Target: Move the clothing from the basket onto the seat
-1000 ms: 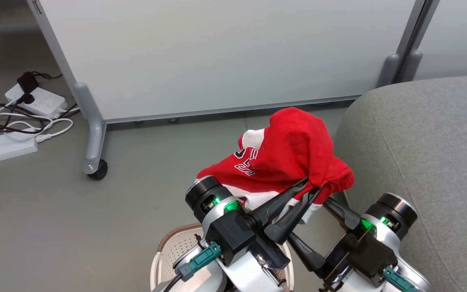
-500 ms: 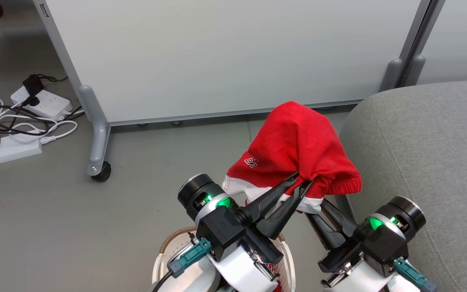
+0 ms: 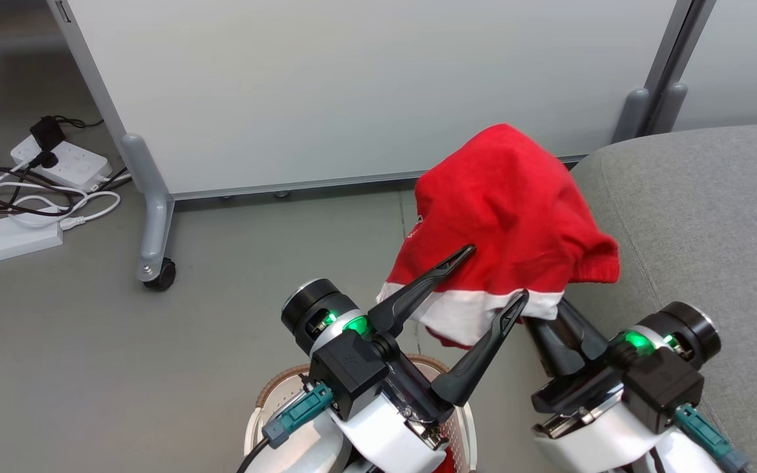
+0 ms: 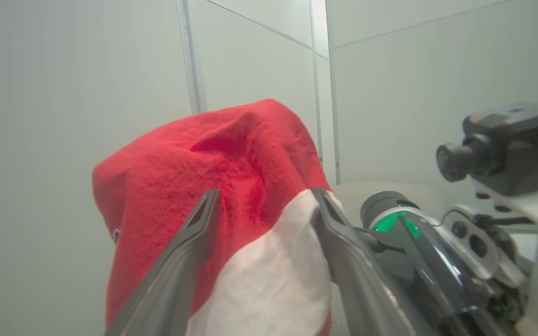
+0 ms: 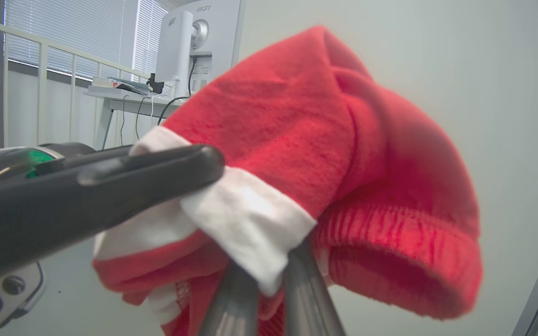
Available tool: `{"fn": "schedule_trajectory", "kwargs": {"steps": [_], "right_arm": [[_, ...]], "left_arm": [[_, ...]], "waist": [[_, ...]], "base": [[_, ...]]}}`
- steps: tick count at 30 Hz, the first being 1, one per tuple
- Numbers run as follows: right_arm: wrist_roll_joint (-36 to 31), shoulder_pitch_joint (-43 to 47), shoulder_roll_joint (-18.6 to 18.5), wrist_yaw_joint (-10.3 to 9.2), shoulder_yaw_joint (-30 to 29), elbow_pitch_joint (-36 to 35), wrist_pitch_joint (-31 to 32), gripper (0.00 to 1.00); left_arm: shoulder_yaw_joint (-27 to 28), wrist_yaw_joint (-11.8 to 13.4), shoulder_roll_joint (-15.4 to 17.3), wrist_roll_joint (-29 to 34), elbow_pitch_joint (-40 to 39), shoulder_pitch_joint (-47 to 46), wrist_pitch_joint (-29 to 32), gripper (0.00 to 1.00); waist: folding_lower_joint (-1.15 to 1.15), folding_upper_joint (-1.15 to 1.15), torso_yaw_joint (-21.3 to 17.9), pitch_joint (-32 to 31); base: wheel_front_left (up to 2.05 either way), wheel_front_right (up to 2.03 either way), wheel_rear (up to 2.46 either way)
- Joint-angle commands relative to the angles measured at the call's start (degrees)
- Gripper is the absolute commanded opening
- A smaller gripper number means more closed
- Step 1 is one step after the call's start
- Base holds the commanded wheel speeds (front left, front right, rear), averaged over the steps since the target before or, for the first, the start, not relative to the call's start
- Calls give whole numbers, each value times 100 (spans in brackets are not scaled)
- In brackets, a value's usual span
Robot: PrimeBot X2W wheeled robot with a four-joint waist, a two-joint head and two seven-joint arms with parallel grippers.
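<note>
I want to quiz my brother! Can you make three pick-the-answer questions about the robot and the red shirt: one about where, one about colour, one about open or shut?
1. Where is the clothing? A flat on the floor; B held up in the air; C folded inside a drawer.
2. What colour is the band on its edge? A white; B blue; C yellow.
3. How is the left pincer? A shut on the clothing; B open; C shut and empty.

Answers:
1 B, the right pincer holds it up near the seat.
2 A, the band shows white against the red.
3 B, its fingers stand spread apart.
</note>
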Motion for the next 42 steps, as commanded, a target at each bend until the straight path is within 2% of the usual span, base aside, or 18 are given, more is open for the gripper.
{"fn": "schedule_trajectory", "kwargs": {"steps": [1, 16, 19, 27, 42], "right_arm": [[-88, 48, 8, 1, -98, -33, -29, 0], [-328, 306, 60, 1, -1332, -243, -29, 0], [-258, 434, 83, 1, -1453, -268, -29, 0], [-256, 769, 156, 1, -1940, -39, -28, 0], [-163, 972, 325, 1, -2478, 344, -29, 0]], "left_arm": [[61, -7, 22, 38, -32, -37, 0, 100], [434, -7, 98, 426, 233, 398, 0, 100], [513, -7, 100, 314, 307, 561, 0, 100], [384, -7, 338, 419, 596, 913, 0, 100], [301, -8, 320, 541, 1014, 1406, 0, 100]], "waist": [[0, 0, 1, 8], [0, 0, -2, 21], [0, 0, -16, 29], [0, 0, -57, 47], [0, 0, -35, 22]], "base": [[0, 0, 0], [0, 0, 0], [0, 0, 0], [0, 0, 0], [0, 0, 0]]}}
